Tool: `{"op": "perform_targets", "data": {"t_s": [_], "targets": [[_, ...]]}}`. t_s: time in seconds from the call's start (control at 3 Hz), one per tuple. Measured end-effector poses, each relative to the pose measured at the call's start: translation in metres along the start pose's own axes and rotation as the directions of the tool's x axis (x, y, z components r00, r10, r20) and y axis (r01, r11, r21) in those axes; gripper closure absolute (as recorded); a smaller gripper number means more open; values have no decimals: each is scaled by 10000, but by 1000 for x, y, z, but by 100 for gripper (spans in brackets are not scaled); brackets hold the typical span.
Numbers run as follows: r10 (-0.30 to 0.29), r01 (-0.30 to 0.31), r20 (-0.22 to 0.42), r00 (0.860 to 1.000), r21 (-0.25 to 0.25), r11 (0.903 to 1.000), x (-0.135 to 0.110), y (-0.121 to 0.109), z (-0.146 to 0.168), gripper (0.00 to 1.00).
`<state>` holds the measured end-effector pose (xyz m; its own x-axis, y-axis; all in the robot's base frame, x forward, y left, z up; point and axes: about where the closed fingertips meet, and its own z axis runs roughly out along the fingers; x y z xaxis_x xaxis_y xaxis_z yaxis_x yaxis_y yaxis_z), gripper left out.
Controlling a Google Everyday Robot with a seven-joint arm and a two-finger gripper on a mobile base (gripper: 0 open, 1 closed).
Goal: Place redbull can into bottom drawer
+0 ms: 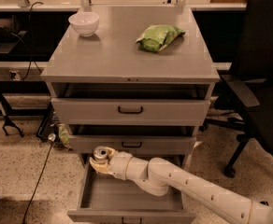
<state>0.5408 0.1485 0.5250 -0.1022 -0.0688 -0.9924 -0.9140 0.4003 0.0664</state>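
Observation:
The bottom drawer [127, 197] is pulled wide open below the two shallower drawers, showing its flat grey tray. My white arm reaches in from the lower right. My gripper [100, 161] is over the drawer's back left part, just under the middle drawer's front. It is shut on the redbull can [99, 153], whose silver pull-tab top shows upright between the fingers. The can's body is hidden by the gripper.
The grey cabinet top [118, 55] carries a white bowl [84, 23] at the back left and a green bag [159, 37] at the back right. A black office chair [260, 92] stands to the right. Cables and a stand leg lie on the floor at left.

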Motion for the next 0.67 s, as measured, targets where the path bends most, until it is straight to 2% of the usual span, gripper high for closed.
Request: {"op": "perform_targets", "data": {"t_s": [0.33,0.67], "targets": [[-249,243,-291,9993,-200,9995,0,3,5,100],[-468,448,-333,9984,-581,9973,19,9,11,100]]}}
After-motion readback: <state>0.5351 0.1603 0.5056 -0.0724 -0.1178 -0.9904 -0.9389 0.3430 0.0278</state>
